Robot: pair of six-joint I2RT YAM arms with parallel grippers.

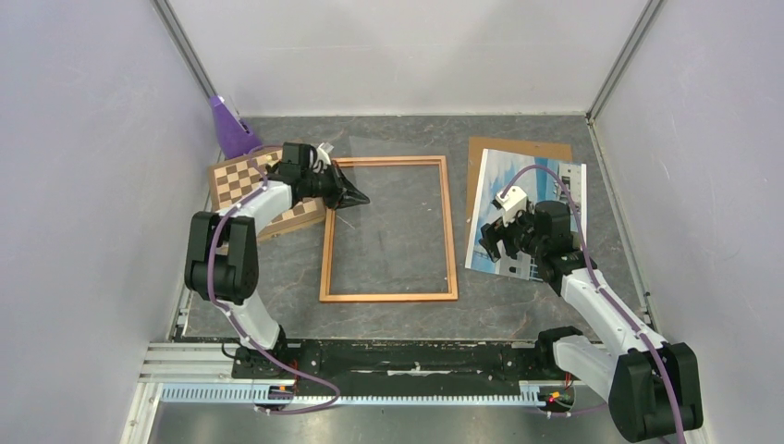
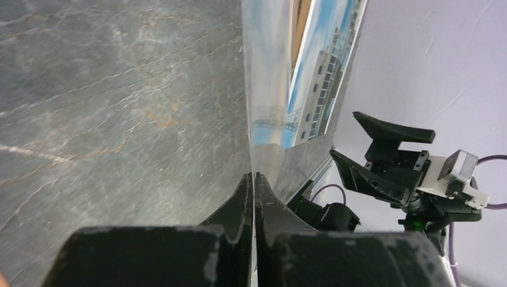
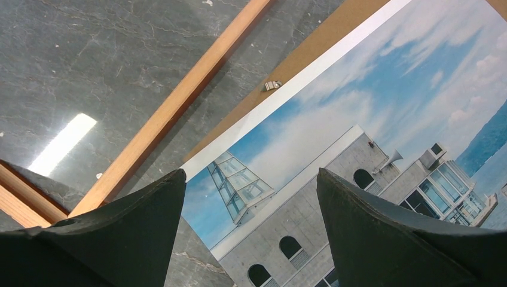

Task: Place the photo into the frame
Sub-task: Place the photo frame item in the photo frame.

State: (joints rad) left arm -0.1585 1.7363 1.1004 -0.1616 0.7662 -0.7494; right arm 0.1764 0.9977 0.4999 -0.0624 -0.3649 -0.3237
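Left claw (image 1: 361, 198) pinches a clear pane (image 2: 263, 78) at the frame's (image 1: 450, 231) upper left. Right claw (image 1: 499, 248) hangs spread over the photo (image 1: 545, 190); next it likely needs to grip an edge.

Lab test booth: plain white walls (image 1: 83, 139), aluminium rail (image 1: 370, 393).

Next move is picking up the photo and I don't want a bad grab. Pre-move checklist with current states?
1. Grip: left gripper shut on clear pane: ok.
2. Pane lifted fully clear of the frame opening: cannot tell.
3. Jaws: right gripper open: ok.
4. Aim: right gripper above the photo corner nearest the frame: ok.
5. Photo picture side up on backing panel, outside the frame: ok.
6. Frame lying flat on table: ok.
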